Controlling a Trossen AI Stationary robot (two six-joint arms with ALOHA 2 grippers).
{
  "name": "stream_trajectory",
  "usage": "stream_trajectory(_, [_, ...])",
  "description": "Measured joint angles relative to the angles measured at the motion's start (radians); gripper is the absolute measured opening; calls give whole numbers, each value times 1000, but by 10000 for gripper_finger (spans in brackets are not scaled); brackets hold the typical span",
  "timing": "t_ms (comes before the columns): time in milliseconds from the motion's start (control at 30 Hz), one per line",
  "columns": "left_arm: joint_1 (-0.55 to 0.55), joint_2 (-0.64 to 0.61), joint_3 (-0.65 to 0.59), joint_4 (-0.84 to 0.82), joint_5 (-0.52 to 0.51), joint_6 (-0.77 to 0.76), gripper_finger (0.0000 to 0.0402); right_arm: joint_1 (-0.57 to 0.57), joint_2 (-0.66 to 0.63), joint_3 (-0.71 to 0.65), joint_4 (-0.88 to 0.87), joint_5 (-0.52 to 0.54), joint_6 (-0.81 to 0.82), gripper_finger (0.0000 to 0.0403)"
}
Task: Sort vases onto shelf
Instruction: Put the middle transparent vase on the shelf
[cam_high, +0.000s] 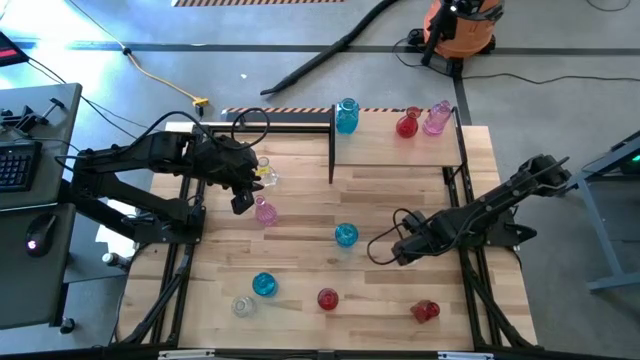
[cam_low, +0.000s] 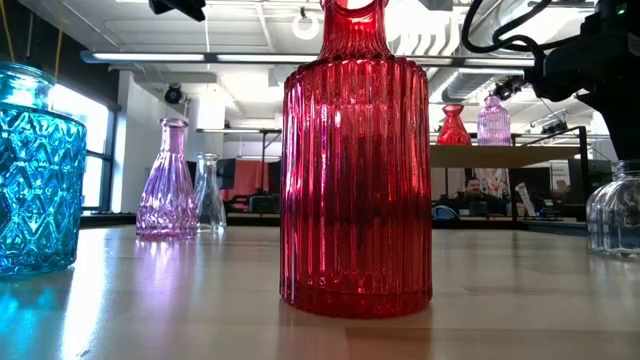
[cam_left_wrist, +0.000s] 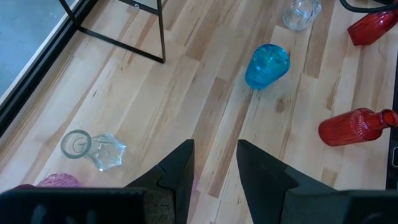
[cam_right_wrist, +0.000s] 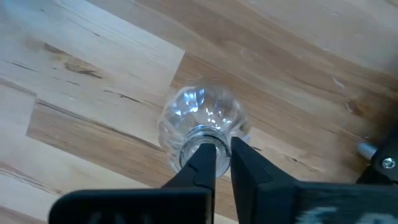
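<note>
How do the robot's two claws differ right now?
The left gripper is open and empty above the wooden table; the right gripper is pinched shut at the neck of a clear round-bellied glass vase. The left gripper hangs beside a pink glass vase; the right gripper sits low towards the table's right side. Both have two dark fingers.

2 dark arms, seemingly black cables

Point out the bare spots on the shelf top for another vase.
The shelf is bare between the blue vase at its left corner and the red vase; its near half is bare too. The right back corner, with the pink vase, is crowded.
</note>
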Motion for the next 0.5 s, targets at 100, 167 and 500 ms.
stream_trajectory(100, [0,0,0,0,0,0,113,0,0,0,10,-1,0,11])
stream_trajectory(167, [0,0,0,0,0,0,113,0,0,0,13,-1,0,5])
stream_trajectory(500, [0,0,0,-1,0,5,113,0,3,49,-8,-16,-1,2])
